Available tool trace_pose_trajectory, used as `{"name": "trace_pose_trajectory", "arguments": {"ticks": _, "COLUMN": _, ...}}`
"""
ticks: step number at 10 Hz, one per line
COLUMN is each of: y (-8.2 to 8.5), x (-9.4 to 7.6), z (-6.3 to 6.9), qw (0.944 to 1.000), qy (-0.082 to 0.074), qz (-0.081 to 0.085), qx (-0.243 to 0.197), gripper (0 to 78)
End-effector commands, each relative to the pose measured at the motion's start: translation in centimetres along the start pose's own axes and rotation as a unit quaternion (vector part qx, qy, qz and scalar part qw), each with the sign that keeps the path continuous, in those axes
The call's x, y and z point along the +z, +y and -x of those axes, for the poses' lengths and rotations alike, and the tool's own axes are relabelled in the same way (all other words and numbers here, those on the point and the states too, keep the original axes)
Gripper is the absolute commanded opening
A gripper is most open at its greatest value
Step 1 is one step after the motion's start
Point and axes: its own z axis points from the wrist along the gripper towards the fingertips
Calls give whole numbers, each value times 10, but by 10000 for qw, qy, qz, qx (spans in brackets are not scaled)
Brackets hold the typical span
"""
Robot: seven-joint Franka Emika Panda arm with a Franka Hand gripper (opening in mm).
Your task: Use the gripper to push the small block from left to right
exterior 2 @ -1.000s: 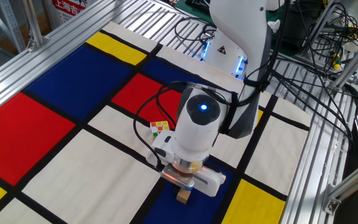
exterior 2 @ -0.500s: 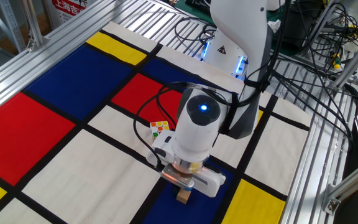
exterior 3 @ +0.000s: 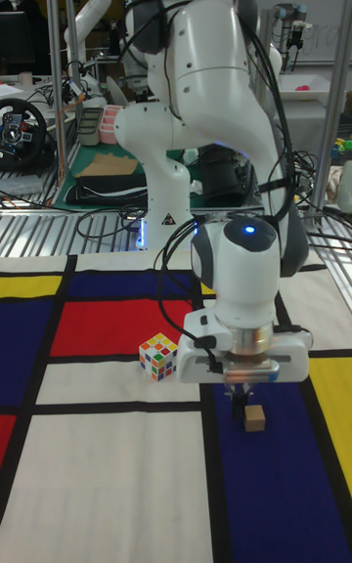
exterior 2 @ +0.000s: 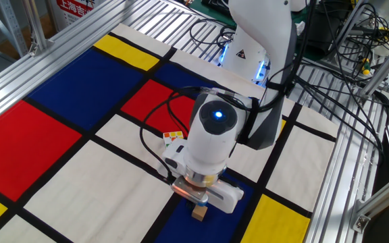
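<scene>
Gripper hanging low beside the tan cube on the blue panel

The white robot arm (exterior 3: pixel 210 84) is reaching down over the counter (exterior 2: pixel 66 182), which is wearing a cloth of red, blue, yellow and white rectangles split by black lines. Its white boxy wrist module is sitting low, and the short dark gripper (exterior 3: pixel 238 393) is pointing straight down from it, just above the cloth. In the tall fixed view the narrow finger tips are appearing close together, but whether they are clenched or parted is something I cannot tell; nothing is showing between them.

The small block (exterior 3: pixel 255 417), a tiny plain tan wooden cube, is resting on a dark blue rectangle, just beside the gripper tip on its right in the tall fixed view and slightly nearer that camera. Whether the tip is touching it cannot be told. In the fixed view the small block (exterior 2: pixel 198 213) is peeking out just below the wrist module, at the lower edge of the scene.

A larger multicoloured puzzle cube (exterior 3: pixel 158 356) with white edges is sitting on a white panel to the left of the wrist, near the black dividing line, apart from the small block. Black cables are looping from the arm down to the wrist
</scene>
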Motion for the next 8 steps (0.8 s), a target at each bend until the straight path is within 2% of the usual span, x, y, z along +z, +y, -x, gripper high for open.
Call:
{"name": "trace_pose_trajectory", "arguments": {"ticks": 1, "y": -20, "x": -30, "z": 4, "qw": 9997, "qy": 238, "qz": 26, "qx": 77, "gripper": 0}}
{"name": "trace_pose_trajectory", "arguments": {"ticks": 5, "y": -35, "x": -53, "z": 2, "qw": 9993, "qy": 370, "qz": 32, "qx": 74, "gripper": 0}}
{"name": "trace_pose_trajectory", "arguments": {"ticks": 8, "y": -60, "x": -80, "z": -3, "qw": 9988, "qy": 454, "qz": 108, "qx": 144, "gripper": 0}}
